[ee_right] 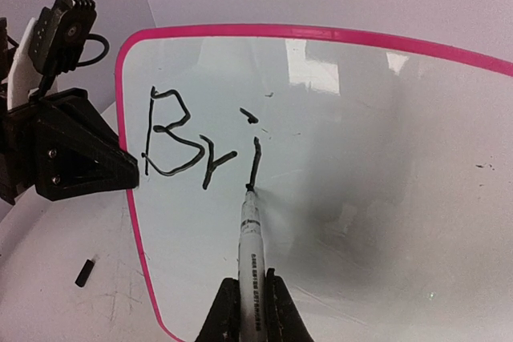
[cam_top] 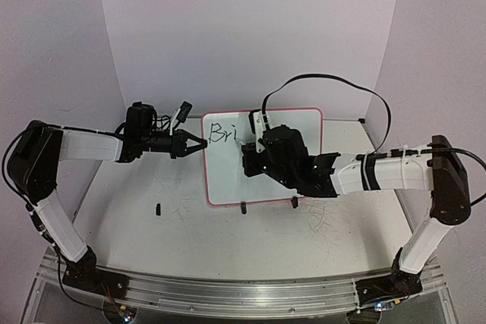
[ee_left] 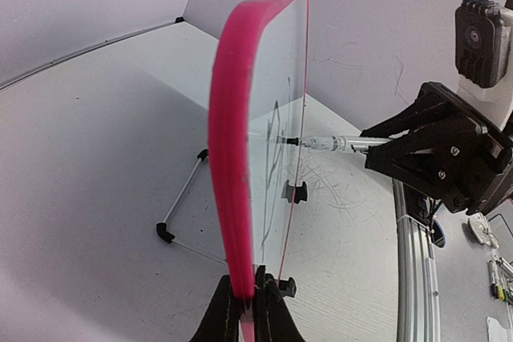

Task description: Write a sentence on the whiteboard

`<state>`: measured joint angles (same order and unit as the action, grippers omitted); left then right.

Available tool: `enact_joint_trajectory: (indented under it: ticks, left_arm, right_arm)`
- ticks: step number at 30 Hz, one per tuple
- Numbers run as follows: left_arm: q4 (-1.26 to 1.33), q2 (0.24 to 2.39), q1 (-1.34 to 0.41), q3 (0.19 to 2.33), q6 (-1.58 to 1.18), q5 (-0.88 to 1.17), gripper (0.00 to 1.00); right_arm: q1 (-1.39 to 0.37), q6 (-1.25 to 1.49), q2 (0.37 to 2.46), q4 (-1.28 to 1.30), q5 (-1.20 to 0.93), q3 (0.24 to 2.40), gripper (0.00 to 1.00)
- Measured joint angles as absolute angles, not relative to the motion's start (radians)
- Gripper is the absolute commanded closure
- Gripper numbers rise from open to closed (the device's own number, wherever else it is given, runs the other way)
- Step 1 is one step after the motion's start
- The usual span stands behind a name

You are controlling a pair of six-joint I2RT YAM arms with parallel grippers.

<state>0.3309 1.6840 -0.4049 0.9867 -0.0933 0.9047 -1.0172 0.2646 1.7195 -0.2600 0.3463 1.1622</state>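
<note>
– Now, three letters are down: the sentence [ee_right: 180, 142] reads "Bri" so far, in the top-left corner of the whiteboard [cam_top: 224, 180]. The board stands upright on its clip feet [cam_top: 243, 207], mid-table [cam_top: 121, 214], between the two arms.
– And who has what?
– The left end effector [ee_left: 248, 310] is clamped on the board's pink left edge, bracing it. The right end effector [ee_right: 244, 310] is closed around the black marker [ee_right: 248, 238], and the tip touches the surface right at the foot of the "i".
– So a "g" comes next, I'd guess. What worries you?
– Pressure, mostly. The board is pinched on one side only. A hard push with the tip further right could swing the free side backward or rock it on the feet. Then the stroke thins out or breaks.
– And too light?
– Same result: the tip skips and the letters go ragged. There's also the marker itself. A good length sticks out ahead of the grip, so side load on a curve could twist it and throw the line off.
– Room on the board?
– Plenty of white to the right, but these letters are big. At this size the first line could crowd the frame, to my eye. And the right wrist sits close in front of the surface, so brushing fresh ink would smear it.
– That little black piece [cam_top: 158, 208] on the table?
– It lies left of the board, apart from it. Possibly a cap, but I can't tell.
</note>
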Motion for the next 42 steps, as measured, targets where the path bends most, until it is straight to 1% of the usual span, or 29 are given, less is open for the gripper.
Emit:
enact_joint_trajectory:
  ticks: [13,16,22,42]
  left_arm:
    - [0.331,1.684,-0.405,0.987,-0.093,0.905,1.00]
    - [0.331,1.684,-0.405,0.987,-0.091,0.905,1.00]
    - [0.331,1.684,-0.405,0.987,-0.084,0.905,1.00]
    - [0.331,1.683,-0.405,0.986,-0.083,0.905,1.00]
  right_arm:
    - [-1.017,0.267,1.715,-0.260,0.329,1.162,1.00]
    - [-1.017,0.268,1.676,-0.262,0.297,1.155,1.00]
    - [-1.015,0.266,1.569,-0.305,0.302,1.122,1.00]
    - [-0.993,0.252,1.626,-0.270,0.358,1.111,1.00]
